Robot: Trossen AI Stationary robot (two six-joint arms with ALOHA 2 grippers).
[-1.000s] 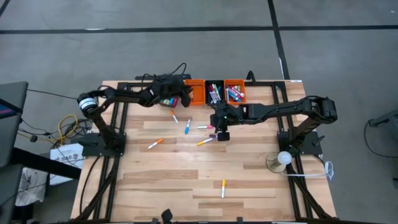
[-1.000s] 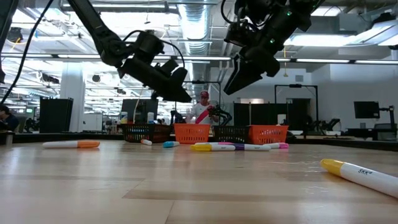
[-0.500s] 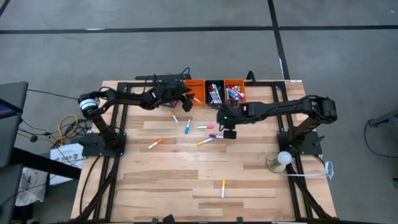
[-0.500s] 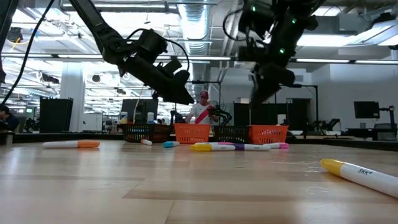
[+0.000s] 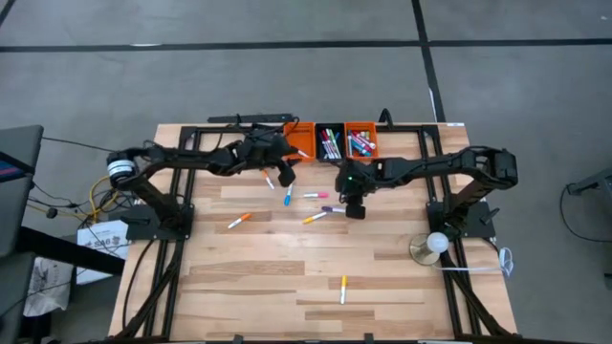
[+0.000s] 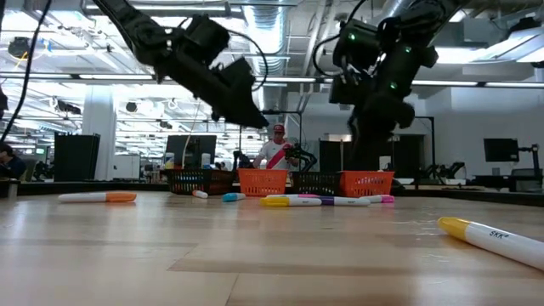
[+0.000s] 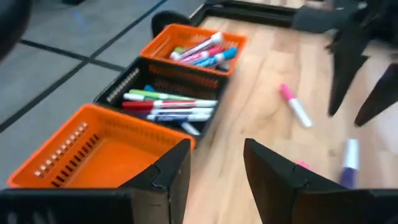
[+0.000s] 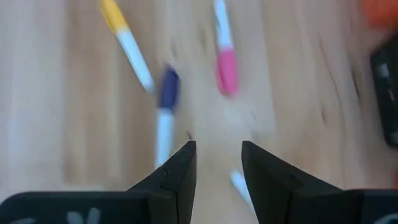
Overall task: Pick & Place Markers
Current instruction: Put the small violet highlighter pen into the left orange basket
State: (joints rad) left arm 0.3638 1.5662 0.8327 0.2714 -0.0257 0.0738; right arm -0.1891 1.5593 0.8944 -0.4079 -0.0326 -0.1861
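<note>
Several markers lie flat on the wooden table: a pink-white one (image 5: 271, 180), a blue one (image 5: 289, 196), a pink one (image 5: 316, 195), a purple one (image 5: 334, 207), a yellow one (image 5: 315, 218), an orange one (image 5: 238, 221) and a lone yellow one (image 5: 343, 289). My left gripper (image 5: 288, 175) hangs open above the table just in front of the bins; nothing is between its fingers (image 7: 214, 180). My right gripper (image 5: 355, 210) points steeply down beside the purple marker (image 8: 165, 106), open (image 8: 217, 171) and holding nothing.
At the far edge stand an orange bin with one marker, a black bin (image 5: 331, 141) and an orange bin (image 5: 361, 139), both with markers. The low view shows another black bin (image 6: 191, 180) to their left. A round white object (image 5: 435, 245) sits at the right edge.
My left gripper has swung from over the far-left bins toward the table's near edge and has risen a little. My right gripper has sunk toward the purple marker and tipped from a slant to pointing steeply down.
</note>
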